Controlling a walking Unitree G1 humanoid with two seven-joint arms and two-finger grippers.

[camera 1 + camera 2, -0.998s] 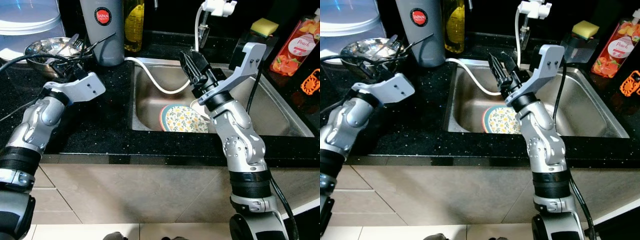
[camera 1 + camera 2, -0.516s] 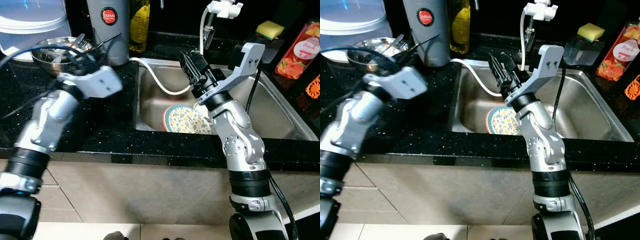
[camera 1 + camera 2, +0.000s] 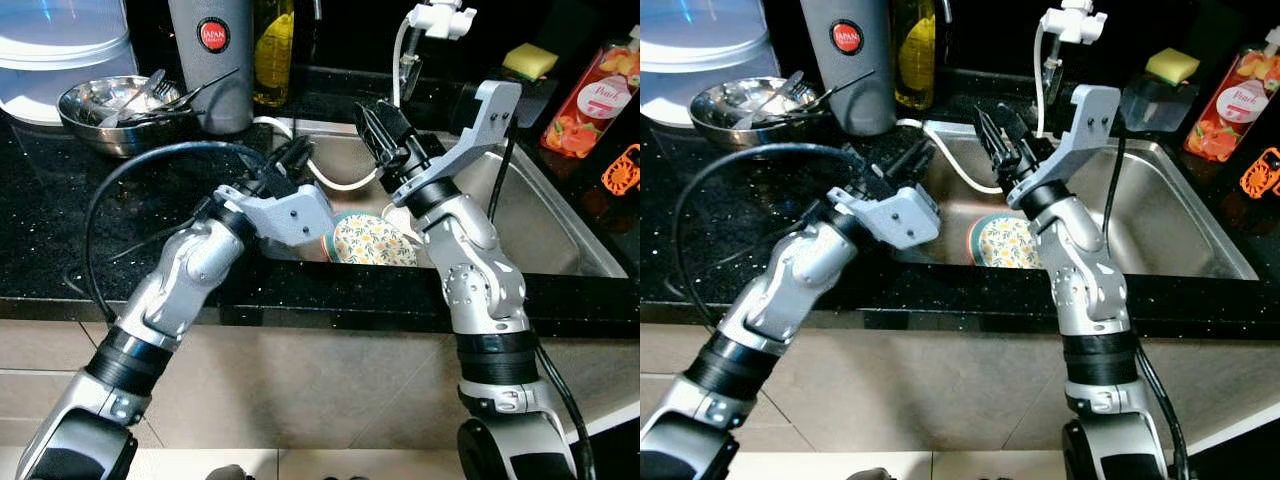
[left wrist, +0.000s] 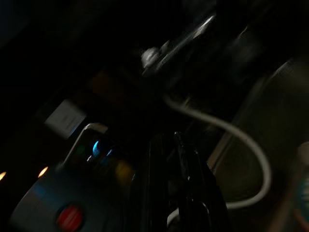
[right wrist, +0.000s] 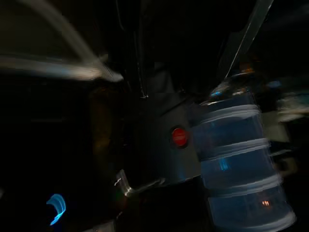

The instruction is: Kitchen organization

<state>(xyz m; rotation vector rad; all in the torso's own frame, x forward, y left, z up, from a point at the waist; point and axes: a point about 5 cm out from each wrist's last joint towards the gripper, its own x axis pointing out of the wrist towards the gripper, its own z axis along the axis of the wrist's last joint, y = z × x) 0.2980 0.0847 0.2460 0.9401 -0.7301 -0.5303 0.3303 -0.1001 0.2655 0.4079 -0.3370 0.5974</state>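
Both grippers are up over the sink (image 3: 560, 215), as I see it from the head cameras. From the left eye, the left gripper (image 3: 292, 158) reaches in from the counter (image 3: 90, 230) side and hangs over the sink's near-left corner, its black fingers close together with nothing between them that I can make out. The right gripper (image 3: 378, 128) is raised above the middle of the basin, fingers pointing up and back toward the tap (image 3: 432, 18); whether they are parted I cannot tell. Down in the basin lies a flowered plate (image 3: 368, 240), partly hidden behind both arms. A white hose (image 3: 335, 182) curves from the tap into the sink, passing just beside the left gripper.

From the right eye, the counter to the left holds a metal bowl (image 3: 740, 102) with utensils in it, a grey flask (image 3: 853, 60) and a yellow oil bottle (image 3: 911, 50). To the right of the sink stand a sponge (image 3: 1172, 66) and a pink soap bottle (image 3: 1232, 95).

Through the left wrist camera (very dark) I can pick out the hose (image 4: 241, 140) and the fingers (image 4: 181, 183) lying close alongside each other.

Through the right wrist camera, dim too, the flask (image 5: 169, 140) with its red badge shows beside a clear stacked container (image 5: 241, 169).
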